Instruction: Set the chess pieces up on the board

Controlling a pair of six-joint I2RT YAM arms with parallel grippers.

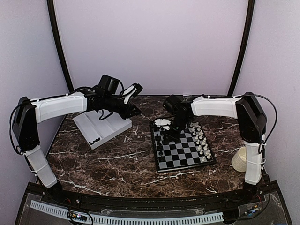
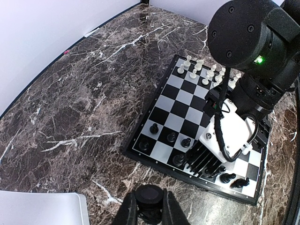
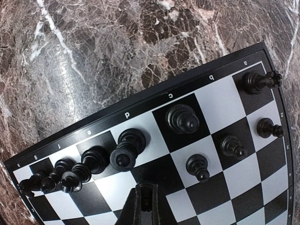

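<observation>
The board [image 1: 187, 153] lies right of centre on the marble table. Black chess pieces [image 1: 160, 149] stand along its left side and white ones [image 1: 201, 140] along its right. My left gripper [image 2: 149, 208] hangs above the bare marble just short of the board's near rim, shut on a black chess piece [image 2: 149, 196] whose round base shows between the fingers. My right gripper [image 3: 146, 201] hovers low over the board's [image 3: 220, 101] black end, its jaws shut. Whether they pinch anything is unclear. A tall black piece [image 3: 127, 147] stands just beyond its tips.
A white two-compartment tray [image 1: 105, 125] sits at the back left with a few black pieces [image 1: 93, 139] in it. Its corner [image 2: 42, 208] shows beside my left gripper. A pale cup [image 1: 241, 159] stands by the right arm's base.
</observation>
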